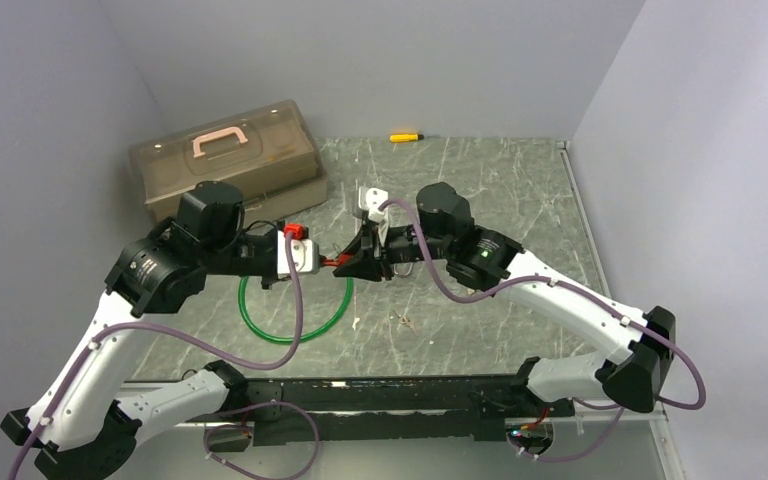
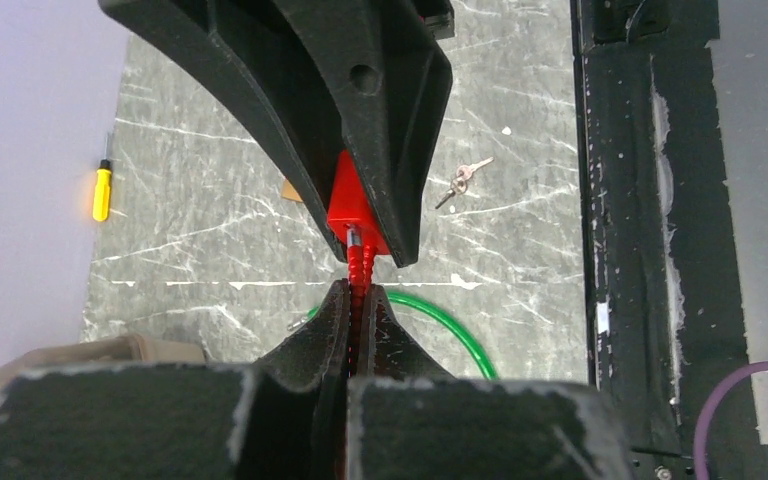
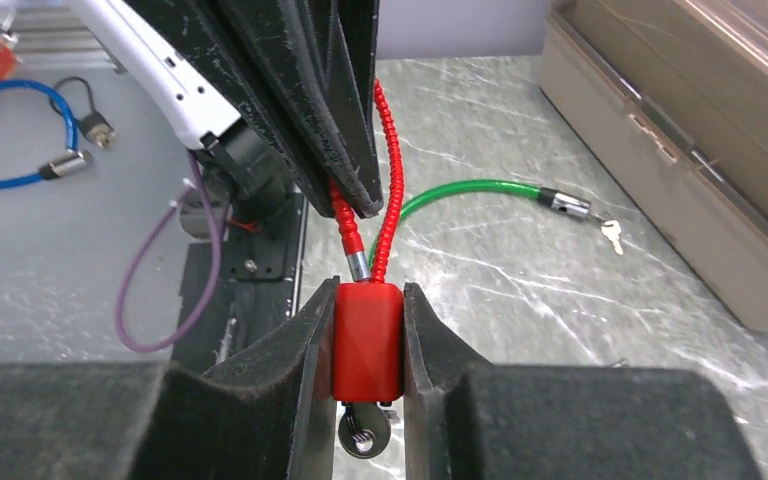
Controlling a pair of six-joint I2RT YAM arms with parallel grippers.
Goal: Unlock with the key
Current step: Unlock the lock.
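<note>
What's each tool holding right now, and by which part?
The right tool clamps the red lock body by its sides; the left tool pinches its red cable.

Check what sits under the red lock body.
A silver key head pokes out beneath the red lock body, which the right claw grips. The key's blade cannot be seen; it is covered by the body.

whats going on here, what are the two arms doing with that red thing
The two arms hold a red cable lock between them above the table. The left gripper is shut on the red cable, and the right gripper clamps the lock body. A key sits in the bottom of the body; whether it has been turned cannot be told. A green cable lock lies on the table.
</note>
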